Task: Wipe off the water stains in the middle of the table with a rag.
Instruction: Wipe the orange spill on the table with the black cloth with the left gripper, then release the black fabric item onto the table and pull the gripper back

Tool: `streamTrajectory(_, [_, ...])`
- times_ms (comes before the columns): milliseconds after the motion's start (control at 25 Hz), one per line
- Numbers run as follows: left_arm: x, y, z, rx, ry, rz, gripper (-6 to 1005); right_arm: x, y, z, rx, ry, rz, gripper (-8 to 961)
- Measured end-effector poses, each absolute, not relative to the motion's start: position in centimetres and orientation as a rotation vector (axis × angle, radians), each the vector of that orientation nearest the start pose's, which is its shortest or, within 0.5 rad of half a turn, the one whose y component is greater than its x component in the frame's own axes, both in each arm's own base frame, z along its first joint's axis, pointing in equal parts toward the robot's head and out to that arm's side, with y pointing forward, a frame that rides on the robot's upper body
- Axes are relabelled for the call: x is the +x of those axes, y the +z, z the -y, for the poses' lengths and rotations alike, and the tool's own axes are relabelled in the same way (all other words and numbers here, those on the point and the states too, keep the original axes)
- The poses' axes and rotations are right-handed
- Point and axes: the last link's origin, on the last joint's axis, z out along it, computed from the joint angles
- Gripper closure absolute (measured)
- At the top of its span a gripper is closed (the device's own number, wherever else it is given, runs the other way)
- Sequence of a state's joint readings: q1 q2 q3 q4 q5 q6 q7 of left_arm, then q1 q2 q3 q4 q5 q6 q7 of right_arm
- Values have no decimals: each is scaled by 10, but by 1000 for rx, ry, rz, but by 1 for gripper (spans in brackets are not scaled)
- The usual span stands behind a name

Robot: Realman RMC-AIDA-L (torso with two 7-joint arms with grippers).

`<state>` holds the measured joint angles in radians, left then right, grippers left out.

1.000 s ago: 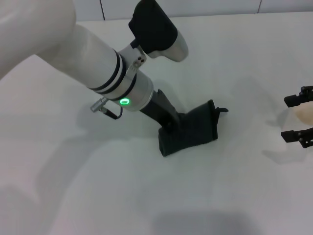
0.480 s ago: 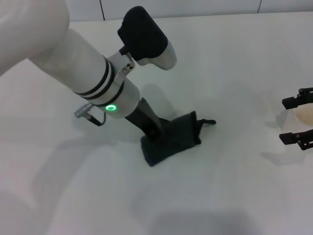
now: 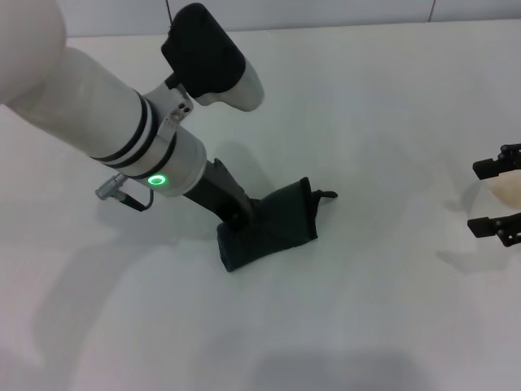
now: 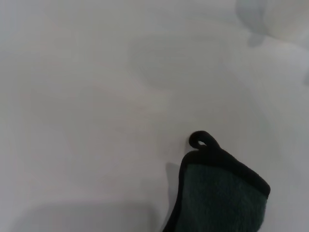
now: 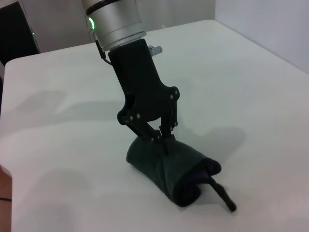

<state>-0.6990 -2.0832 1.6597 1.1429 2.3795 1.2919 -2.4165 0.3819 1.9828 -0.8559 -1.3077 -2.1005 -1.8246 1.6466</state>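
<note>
- Head view shows the left gripper (image 3: 238, 218) low over the white counter (image 3: 366, 122), its dark fingers pressed down into the rag (image 3: 273, 228).
- From the right wrist view, the left gripper (image 5: 161, 140) has its fingers (image 5: 169, 143) closed together on a pinch of the rag (image 5: 169, 166), so the cloth is bunched and folded under them.
- The rag lies on the counter directly under and just beyond the left fingers; most of it spreads away from the fingertips, toward the robot's right.
- A thin cord loop (image 3: 326, 195) sticks out from the far corner of the rag, away from the fingers, and touches the counter.
- In the left wrist view only one corner of the rag (image 4: 219, 193) and the cord loop (image 4: 203, 140) are seen; the arm's own fingers are not in that picture.
- The right gripper (image 3: 501, 199) is well apart from the rag, at the right edge of the head view, with its fingers spread open and holding nothing.
- I cannot find any orange blotch on the counter.
</note>
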Motion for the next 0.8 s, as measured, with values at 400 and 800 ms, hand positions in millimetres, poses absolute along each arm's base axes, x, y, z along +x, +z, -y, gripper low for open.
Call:
streamTrajectory(400, [-158, -68, -354, -2830, 387, 654, 763, 244, 98, -306, -2870, 160, -340, 98])
streamTrajectory(800, [-168, -33, -346, -2784, 176, 632, 511, 246, 99, -304, -2869, 158, -348, 97])
